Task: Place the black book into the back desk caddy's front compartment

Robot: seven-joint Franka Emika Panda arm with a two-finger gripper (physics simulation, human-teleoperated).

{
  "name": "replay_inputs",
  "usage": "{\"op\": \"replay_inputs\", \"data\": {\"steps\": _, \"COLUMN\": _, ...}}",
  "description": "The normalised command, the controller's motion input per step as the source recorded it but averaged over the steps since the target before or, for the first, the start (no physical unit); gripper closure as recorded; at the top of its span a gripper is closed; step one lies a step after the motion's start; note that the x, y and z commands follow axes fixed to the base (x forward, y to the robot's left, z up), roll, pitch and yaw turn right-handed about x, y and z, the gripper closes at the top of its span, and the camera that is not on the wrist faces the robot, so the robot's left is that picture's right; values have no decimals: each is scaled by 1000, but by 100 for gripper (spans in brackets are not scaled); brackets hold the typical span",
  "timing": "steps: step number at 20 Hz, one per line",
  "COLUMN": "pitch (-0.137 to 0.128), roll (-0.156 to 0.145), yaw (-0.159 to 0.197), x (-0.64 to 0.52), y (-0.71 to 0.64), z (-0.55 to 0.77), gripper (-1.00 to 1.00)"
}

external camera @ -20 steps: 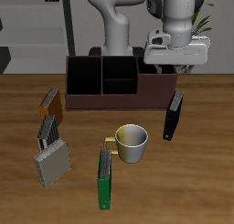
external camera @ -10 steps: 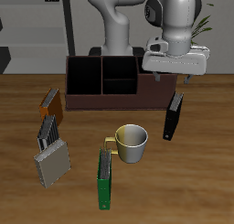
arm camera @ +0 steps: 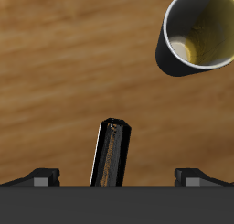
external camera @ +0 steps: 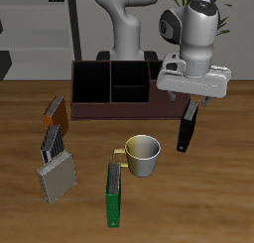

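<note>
The approach step is in hand: the tool (external camera: 194,101) hangs released above the black book (external camera: 187,126), standing on the worktop (external camera: 198,197) near the mug (external camera: 143,155). Next, I judge, lower and clamp.

The claw (external camera: 195,101) hangs just above the upper end of the black book (external camera: 186,131) in the exterior view. In the wrist view, the frame edge crops the mug (arm camera: 200,31), and the claw body hides the book's near end.
</note>
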Motion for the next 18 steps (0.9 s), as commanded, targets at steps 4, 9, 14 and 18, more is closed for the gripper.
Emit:
{"op": "replay_inputs", "data": {"steps": 4, "pitch": 38, "roll": -43, "yaw": -24, "x": 292, "y": -23, "z": -412, "gripper": -100}}
{"op": "replay_inputs", "data": {"steps": 9, "pitch": 21, "roll": -6, "yaw": 0, "x": 2, "y": -35, "z": -235, "gripper": -100}}
{"op": "replay_inputs", "data": {"steps": 14, "pitch": 30, "roll": 67, "yaw": -53, "x": -181, "y": 62, "z": -256, "gripper": 100}}
{"op": "replay_inputs", "data": {"steps": 18, "pitch": 23, "roll": 10, "yaw": -20, "x": -88, "y": -11, "z": -20, "gripper": 100}}
